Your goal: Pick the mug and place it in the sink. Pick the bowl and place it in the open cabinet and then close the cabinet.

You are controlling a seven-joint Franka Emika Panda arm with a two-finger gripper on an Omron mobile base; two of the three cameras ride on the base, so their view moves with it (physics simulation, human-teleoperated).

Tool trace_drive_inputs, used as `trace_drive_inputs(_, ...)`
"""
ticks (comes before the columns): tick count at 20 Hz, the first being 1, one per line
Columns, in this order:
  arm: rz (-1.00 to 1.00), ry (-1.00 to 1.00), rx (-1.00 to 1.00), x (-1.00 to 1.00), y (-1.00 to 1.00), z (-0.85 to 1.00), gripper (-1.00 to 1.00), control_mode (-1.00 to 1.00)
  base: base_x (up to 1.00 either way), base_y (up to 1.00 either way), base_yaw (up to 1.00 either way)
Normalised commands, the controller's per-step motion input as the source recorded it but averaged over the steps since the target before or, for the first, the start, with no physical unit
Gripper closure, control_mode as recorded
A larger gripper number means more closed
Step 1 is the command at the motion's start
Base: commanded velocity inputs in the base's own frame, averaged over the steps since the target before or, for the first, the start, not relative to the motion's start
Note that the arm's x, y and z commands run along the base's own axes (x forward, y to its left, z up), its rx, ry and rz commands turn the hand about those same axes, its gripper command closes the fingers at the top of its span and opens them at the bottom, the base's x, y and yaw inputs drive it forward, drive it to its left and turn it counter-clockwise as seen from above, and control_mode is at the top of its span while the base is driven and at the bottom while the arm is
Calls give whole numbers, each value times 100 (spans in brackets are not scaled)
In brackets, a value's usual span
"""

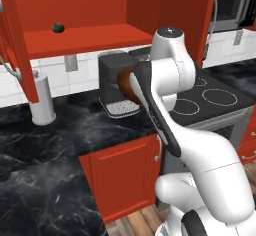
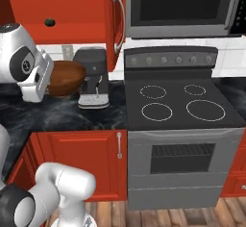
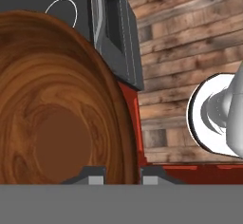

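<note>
One bowl [image 3: 57, 123] — rim clamped in end effector [image 3: 122, 173] — held above counter [image 1: 60, 130]

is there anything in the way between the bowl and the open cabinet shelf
Nothing visible blocks it. The bowl is held in the gripper above the counter, below the open cabinet. A small dark green object sits on the shelf's left part; the rest is bare.
</note>
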Motion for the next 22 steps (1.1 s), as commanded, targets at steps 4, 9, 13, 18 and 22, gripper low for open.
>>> trace_drive_inputs(4, 0, 0, 0, 0, 0, 0, 100, 100, 43, 1, 12)
trace_drive_inputs(9, 0, 0, 0, 0, 0, 0, 100, 100, 52, -4, 38)
trace_drive_inputs(13, 0, 0, 0, 0, 0, 0, 100, 100, 7, -28, 19)
trace_drive_inputs(18, 0, 0, 0, 0, 0, 0, 100, 100, 66, 2, 7)
trace_drive_inputs(22, 0, 0, 0, 0, 0, 0, 100, 100, 94, -34, 0)
